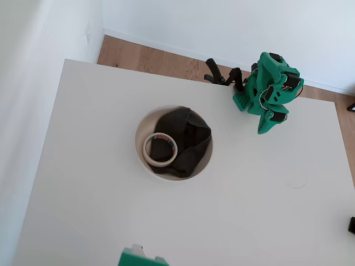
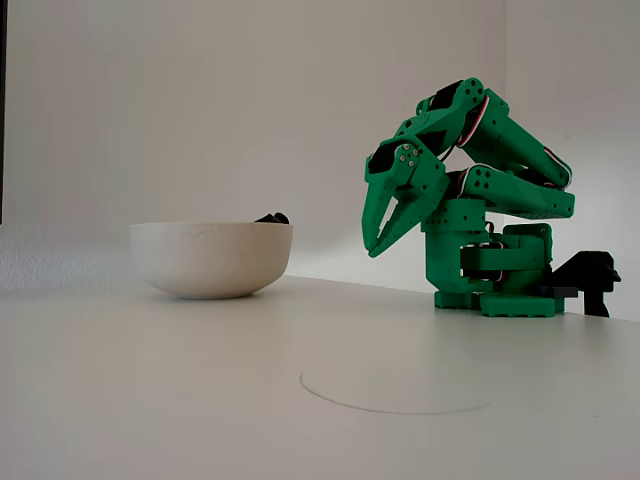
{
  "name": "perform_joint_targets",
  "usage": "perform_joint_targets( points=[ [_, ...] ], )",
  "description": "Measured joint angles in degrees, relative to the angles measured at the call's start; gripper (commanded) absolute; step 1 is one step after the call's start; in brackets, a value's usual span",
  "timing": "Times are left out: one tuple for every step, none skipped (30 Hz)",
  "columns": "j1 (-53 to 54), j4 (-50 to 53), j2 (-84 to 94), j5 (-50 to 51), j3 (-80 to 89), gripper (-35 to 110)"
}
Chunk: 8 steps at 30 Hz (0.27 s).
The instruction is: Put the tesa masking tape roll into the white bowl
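Desk (image 1: 83, 194): a white top fills the overhead view, with wood floor and a pale wall beyond its far edge; a faint circle is marked on the surface near the right side
Arm (image 2: 490, 200): a green SO-100 arm sits folded over its base at the desk's far right corner in the overhead view, well apart from the bowl
White bowl (image 1: 140, 154): rests near the middle of the desk (its rounded side stands left of the arm in the fixed view)
Dark cloth (image 1: 191, 138): lies bunched inside the bowl, covering most of the bottom; a bit of it peeks above the rim in the fixed view
End effector (image 2: 378, 236): hangs pointing down above the desk, its two fingers drawn nearly together at the tips and holding nothing
Tesa masking tape roll (image 1: 160, 148): lies flat inside the bowl on its left side in the overhead view, partly on the cloth, red-and-blue label visible on the core
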Motion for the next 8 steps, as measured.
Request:
perform_joint_targets(
  points=[
    [0.18,0.0,0.0,0.0,0.0,-6],
    [0.53,0.0,0.0,0.0,0.0,-4],
    [0.88,0.0,0.0,0.0,0.0,-3],
    [0.88,0.0,0.0,0.0,0.0,-2],
    [0.62,0.0,0.0,0.0,0.0,-2],
    [0.53,0.0,0.0,0.0,0.0,-3],
    [0.53,0.0,0.0,0.0,0.0,-4],
    [0.53,0.0,0.0,0.0,0.0,-4]
  ],
)
